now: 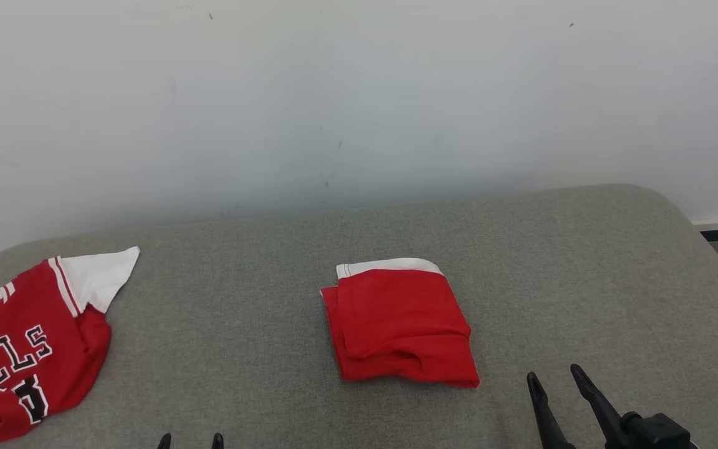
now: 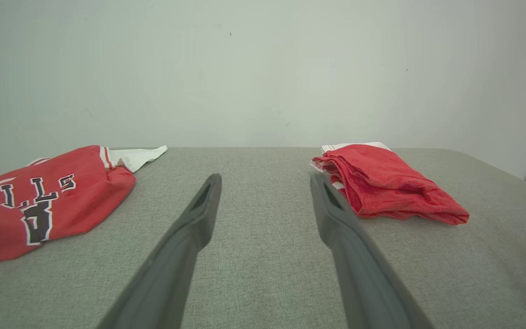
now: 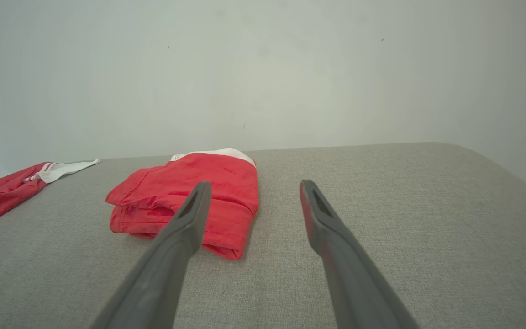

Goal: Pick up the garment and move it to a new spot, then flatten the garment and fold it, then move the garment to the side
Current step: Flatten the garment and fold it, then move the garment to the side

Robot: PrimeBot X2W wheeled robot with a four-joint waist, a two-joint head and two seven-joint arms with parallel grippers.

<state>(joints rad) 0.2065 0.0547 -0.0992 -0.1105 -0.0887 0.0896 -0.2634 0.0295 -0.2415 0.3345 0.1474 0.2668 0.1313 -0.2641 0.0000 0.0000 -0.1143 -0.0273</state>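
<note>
We see the garment [image 1: 399,327] as a red piece with a white band at its far edge, folded into a compact, nearly square packet. It lies about in the middle of the grey padded surface [image 1: 583,280], and nothing holds it. From this we judge that the picking up, the flattening and the folding are already done, although the near edge of the packet looks a little loose and wavy. What is left, as far as we can tell, is the last step, to move the folded garment to the side. The right gripper [image 1: 553,374] is near the packet, just to the right of its near corner, and its fingers stand wide apart and empty. In the right wrist view the packet lies ahead and to the left of these fingers, not between them. The left gripper [image 1: 191,441] is low at the near edge, well apart from the garment, with its fingers open and empty too. Farther to the left lies a second red jersey [image 1: 22,355] with black letters and a white sleeve, crumpled and not folded. Behind the surface is a plain pale wall [image 1: 359,93].
</note>
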